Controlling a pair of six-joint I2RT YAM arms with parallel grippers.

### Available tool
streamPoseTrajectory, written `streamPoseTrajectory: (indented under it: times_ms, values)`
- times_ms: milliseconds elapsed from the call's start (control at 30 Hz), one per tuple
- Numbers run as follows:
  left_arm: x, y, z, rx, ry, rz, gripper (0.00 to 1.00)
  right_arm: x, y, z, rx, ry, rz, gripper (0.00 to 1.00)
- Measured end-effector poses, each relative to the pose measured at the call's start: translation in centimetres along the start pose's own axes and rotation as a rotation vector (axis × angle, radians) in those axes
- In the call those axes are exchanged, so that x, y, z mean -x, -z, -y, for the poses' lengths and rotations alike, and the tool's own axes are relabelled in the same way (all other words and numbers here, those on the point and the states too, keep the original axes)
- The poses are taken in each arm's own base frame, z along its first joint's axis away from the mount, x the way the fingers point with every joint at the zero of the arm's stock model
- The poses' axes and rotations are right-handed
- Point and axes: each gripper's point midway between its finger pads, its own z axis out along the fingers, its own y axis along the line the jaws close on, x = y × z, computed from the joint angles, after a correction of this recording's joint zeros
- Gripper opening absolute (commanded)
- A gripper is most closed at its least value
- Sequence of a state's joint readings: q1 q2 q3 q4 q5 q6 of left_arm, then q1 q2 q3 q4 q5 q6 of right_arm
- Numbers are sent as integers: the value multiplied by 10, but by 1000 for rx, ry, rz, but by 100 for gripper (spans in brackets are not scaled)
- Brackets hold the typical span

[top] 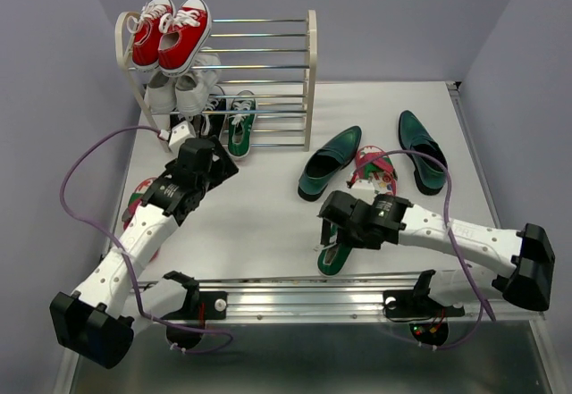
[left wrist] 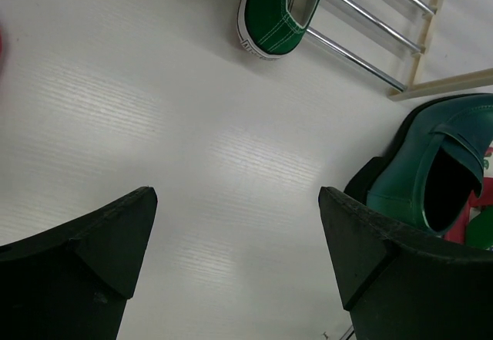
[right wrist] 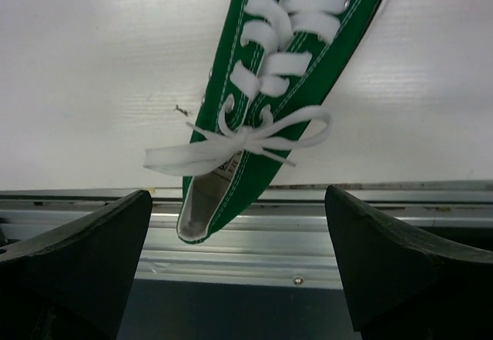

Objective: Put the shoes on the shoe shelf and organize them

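Note:
The shoe shelf (top: 310, 72) stands at the back left. One green canvas sneaker (top: 239, 126) sits on its bottom rods and also shows in the left wrist view (left wrist: 281, 8). My left gripper (top: 222, 160) is open and empty just in front of it, over bare table (left wrist: 237, 201). The other green sneaker (top: 332, 255) lies at the front edge, heel just short of the rail. My right gripper (top: 332, 231) is open above that sneaker (right wrist: 285, 85), its fingers wide on either side of the heel (right wrist: 237, 201). Two dark green loafers (top: 329, 162) (top: 420, 151) and a flip-flop (top: 375, 171) lie mid-right.
Red sneakers (top: 170, 32) fill the shelf's top left, white sneakers (top: 179, 90) the middle tier, a black one (top: 213, 108) the bottom. A second flip-flop (top: 143, 193) lies under my left arm. A metal rail (top: 295, 291) runs along the table's front edge.

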State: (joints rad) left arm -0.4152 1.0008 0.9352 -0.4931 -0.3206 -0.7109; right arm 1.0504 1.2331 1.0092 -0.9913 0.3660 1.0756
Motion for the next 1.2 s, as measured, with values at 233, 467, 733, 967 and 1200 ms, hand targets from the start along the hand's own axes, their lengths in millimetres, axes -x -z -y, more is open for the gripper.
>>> streamPoseTrajectory:
  times_ms: [233, 467, 733, 967, 1200]
  values:
    - [-13, -3, -6, 3, -25, -34, 99, -39, -13, -5, -88, -55, -63, 100]
    - [-18, 0, -8, -13, -23, -39, 99, -49, -17, 1, -122, -140, -69, 100]
    - [-17, 5, -9, -33, -15, -30, 99, -59, -26, 13, -156, -190, -75, 100]
    - [-18, 5, -8, -38, -15, -33, 99, -63, -32, 11, -158, -194, -87, 91]
    - [-18, 5, -6, -48, -13, -34, 99, -64, -32, 10, -144, -198, -85, 93]
